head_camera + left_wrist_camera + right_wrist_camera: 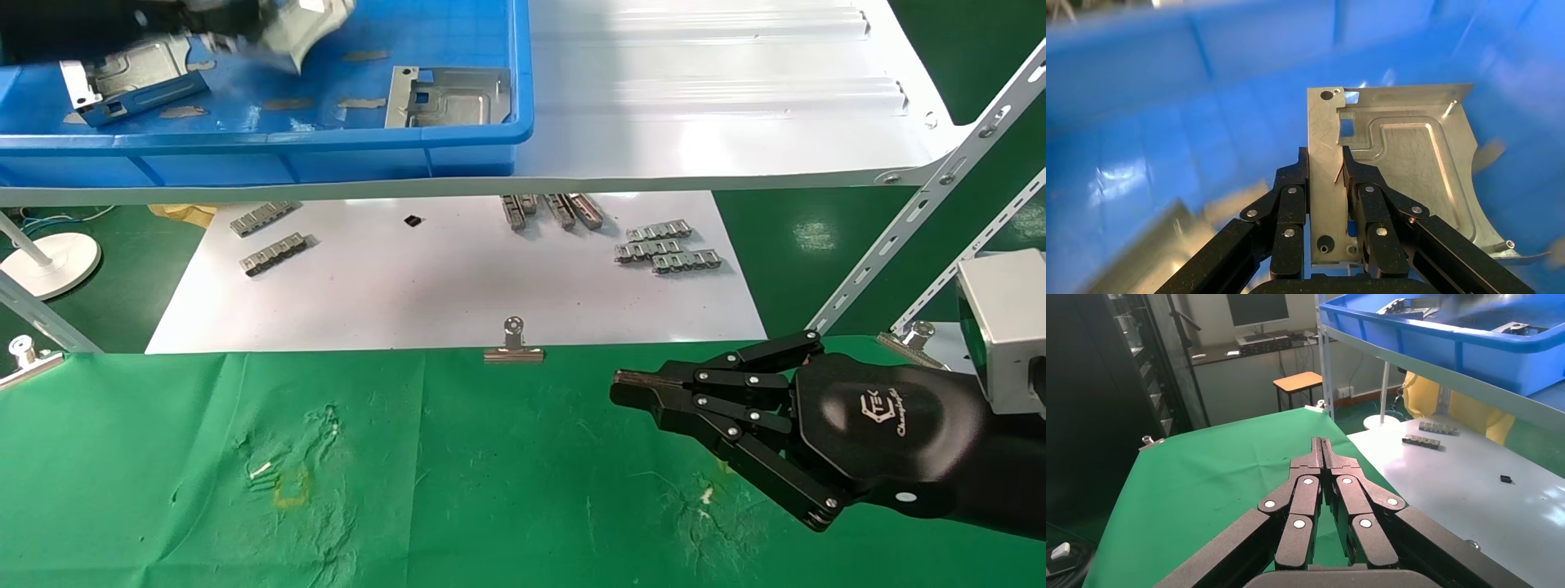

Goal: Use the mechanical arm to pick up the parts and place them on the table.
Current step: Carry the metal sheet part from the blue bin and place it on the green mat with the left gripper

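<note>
- Head view: the left gripper (270, 28) lifts a bracket (315, 24) above the blue tray (327, 151); carry it clear of the rim toward the green cloth table (458, 482).
- Left wrist view: fingers (1291, 202) pinch the bracket's flange (1326, 184); keep the clamp firm.
- Right wrist view: the right gripper (1324, 447), closed and empty, hovers over the cloth.

Three cameras, one workbench: my head and both my wrists.

My head camera looks forward and down over the green table (409, 474) to the blue tray (270, 155) on the shelf. My left wrist camera sits close inside that tray (1168, 92), sighting along my left gripper (1326, 162). My right wrist camera looks along my right gripper (1322, 444) across the same table (1217, 471), tray (1438, 340) above.
</note>
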Robot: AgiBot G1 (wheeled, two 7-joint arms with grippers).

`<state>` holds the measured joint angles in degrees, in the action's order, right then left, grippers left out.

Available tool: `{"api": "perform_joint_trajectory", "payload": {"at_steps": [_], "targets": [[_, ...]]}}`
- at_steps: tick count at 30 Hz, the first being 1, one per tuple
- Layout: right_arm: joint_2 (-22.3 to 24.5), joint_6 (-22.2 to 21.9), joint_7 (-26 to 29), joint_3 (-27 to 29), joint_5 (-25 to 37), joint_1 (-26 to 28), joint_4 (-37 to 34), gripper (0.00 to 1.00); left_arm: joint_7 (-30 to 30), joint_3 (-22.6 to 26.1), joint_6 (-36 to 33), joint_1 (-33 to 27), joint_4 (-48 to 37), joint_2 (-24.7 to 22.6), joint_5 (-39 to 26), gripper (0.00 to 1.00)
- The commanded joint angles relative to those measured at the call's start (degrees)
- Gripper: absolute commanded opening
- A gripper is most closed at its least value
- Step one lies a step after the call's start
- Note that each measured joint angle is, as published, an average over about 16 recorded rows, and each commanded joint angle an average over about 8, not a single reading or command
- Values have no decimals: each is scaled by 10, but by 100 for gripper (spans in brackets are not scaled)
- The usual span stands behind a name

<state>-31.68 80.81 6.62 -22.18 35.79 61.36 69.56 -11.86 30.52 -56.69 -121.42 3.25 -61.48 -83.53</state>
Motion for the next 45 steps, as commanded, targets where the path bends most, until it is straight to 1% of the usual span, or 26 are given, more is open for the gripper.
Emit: {"api": "perform_joint_trajectory", "payload": {"at_steps": [1,5,10,13,15,18,22,24,26,29,34,40,41,45], "targets": [[0,0,0,0,0,0,0,100,0,-10,-8,-3,2,8,14,0],[0,0,0,0,0,0,0,100,65,-29,-108,10,37,35,46,0],[0,0,0,0,0,0,0,100,167,-52,-262,49,83,72,92,0],[0,0,0,0,0,0,0,100,213,-61,-323,82,114,91,126,0],[0,0,0,0,0,0,0,100,241,-61,-346,114,152,108,155,0],[0,0,0,0,0,0,0,100,275,-48,-355,179,232,144,207,0],[0,0,0,0,0,0,0,100,310,-14,-352,264,339,199,267,0],[0,0,0,0,0,0,0,100,331,5,-348,295,370,219,282,0],[0,0,0,0,0,0,0,100,357,25,-344,316,383,230,280,0],[0,0,0,0,0,0,0,100,402,58,-341,332,378,232,253,0],[0,0,0,0,0,0,0,100,472,108,-342,336,335,226,204,0],[0,0,0,0,0,0,0,100,515,139,-336,324,257,215,189,0],[0,0,0,0,0,0,0,100,521,143,-334,320,243,211,187,6],[0,0,0,0,0,0,0,100,542,153,-331,301,189,195,176,56]]}}
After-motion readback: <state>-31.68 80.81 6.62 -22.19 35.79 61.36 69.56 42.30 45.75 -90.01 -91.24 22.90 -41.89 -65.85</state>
